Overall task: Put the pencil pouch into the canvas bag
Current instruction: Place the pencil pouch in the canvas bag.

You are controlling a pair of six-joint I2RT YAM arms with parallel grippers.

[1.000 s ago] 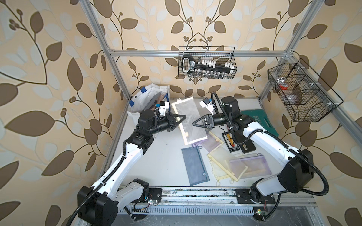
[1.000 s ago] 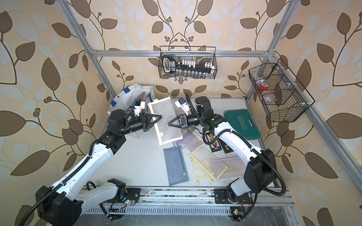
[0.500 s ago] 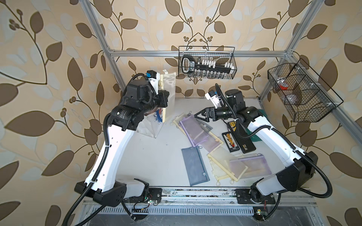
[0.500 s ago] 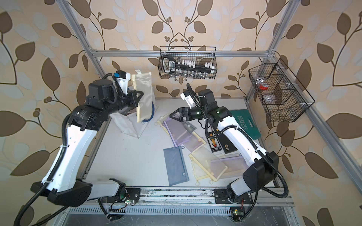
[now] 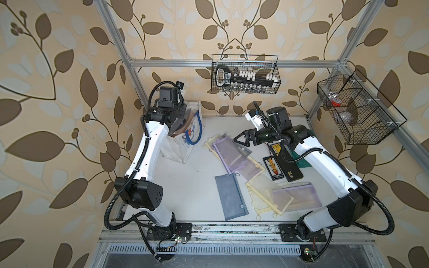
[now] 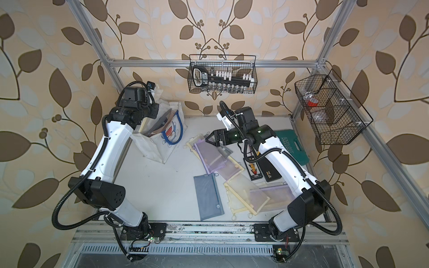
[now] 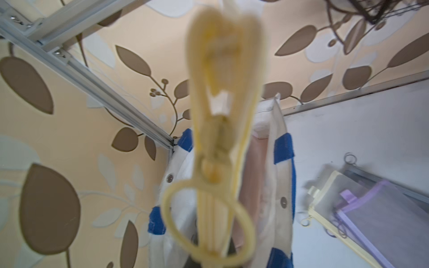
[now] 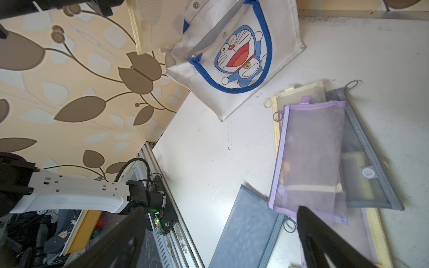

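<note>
Left wrist view: pencil pouch (image 7: 220,139) blurred, partly hiding canvas bag (image 7: 271,181).

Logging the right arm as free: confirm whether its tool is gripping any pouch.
No: the right tool stands wide open in its wrist view, nothing between its jaws, and the purple pouch lies untouched.

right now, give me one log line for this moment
left gripper: shut on yellow-edged pouch, at bag mouth | right gripper: open, empty, above purple pouch
</note>
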